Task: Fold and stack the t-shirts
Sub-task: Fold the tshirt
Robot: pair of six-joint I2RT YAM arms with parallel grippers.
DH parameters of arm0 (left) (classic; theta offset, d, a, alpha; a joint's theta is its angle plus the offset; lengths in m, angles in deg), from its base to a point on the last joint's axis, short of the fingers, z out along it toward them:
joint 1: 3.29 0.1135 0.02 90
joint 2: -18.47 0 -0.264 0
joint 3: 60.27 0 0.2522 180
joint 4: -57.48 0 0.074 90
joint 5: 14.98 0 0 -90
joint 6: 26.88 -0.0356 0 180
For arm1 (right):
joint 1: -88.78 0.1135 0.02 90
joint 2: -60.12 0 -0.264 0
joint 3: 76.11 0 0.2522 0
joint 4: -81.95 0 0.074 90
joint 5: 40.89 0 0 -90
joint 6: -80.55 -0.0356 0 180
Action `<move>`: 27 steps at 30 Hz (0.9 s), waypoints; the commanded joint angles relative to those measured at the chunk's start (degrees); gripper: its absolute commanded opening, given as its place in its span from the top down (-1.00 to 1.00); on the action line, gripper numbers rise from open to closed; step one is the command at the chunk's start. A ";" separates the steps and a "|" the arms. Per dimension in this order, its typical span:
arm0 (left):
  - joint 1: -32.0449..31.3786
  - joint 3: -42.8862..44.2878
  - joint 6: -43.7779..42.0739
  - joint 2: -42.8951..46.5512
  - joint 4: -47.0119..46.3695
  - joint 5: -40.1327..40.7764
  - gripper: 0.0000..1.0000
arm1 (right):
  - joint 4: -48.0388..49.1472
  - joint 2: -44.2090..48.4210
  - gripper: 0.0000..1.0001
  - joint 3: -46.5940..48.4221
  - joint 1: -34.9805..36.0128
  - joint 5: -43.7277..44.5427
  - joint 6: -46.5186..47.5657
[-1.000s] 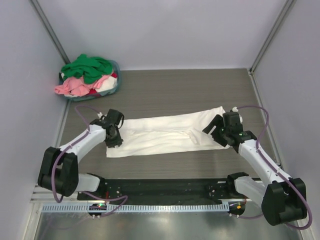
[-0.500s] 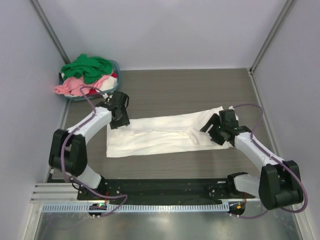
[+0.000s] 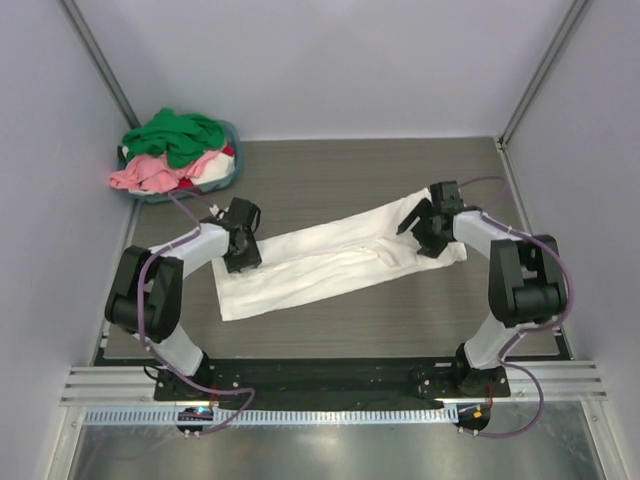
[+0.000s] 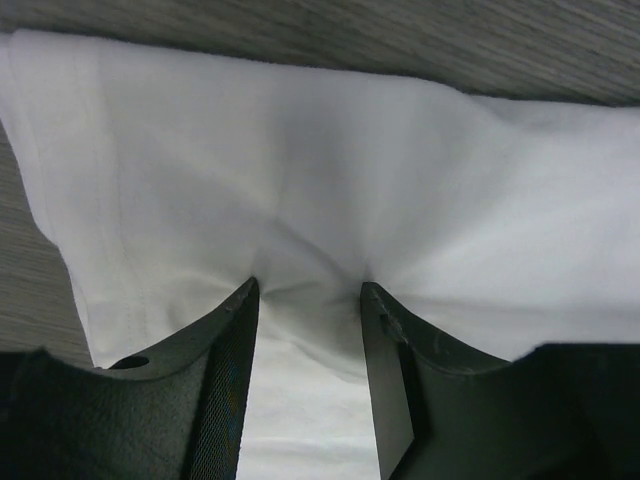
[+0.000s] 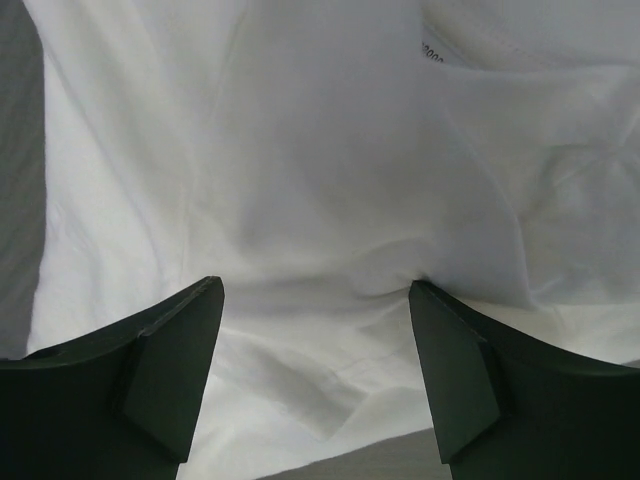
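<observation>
Centrally on the table (image 3: 330, 170): one white t-shirt (image 3: 330, 262), folded into a long band lying aslant, far end at right, near end at left. Far-left corner: round basket (image 3: 225, 175) heaped with green t-shirt (image 3: 175, 135), pink t-shirt (image 3: 150, 172) and a sliver of red. Left gripper (image 4: 308, 300) presses on a puckered fold at the band's left end; right gripper (image 5: 315, 290), fingers (image 5: 170, 360) wider apart, rests on bunched cloth at the right end.

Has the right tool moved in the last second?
Yes. The right tool has gone toward the table's far edge, dragging its end of the white shirt along, so the shirt now lies slanted.
</observation>
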 commanded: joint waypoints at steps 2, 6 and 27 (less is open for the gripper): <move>-3.01 -11.83 7.01 2.26 1.68 -8.75 0.07 | 3.77 -14.83 -0.63 9.98 -0.60 -0.52 3.81; -8.91 -17.73 15.43 6.48 -2.17 -15.41 0.05 | 4.65 -25.81 -0.63 26.90 0.54 -5.97 4.16; -38.18 -18.11 50.00 6.65 -25.58 -26.79 -0.08 | -3.43 -60.65 -0.64 76.45 8.37 -11.00 4.25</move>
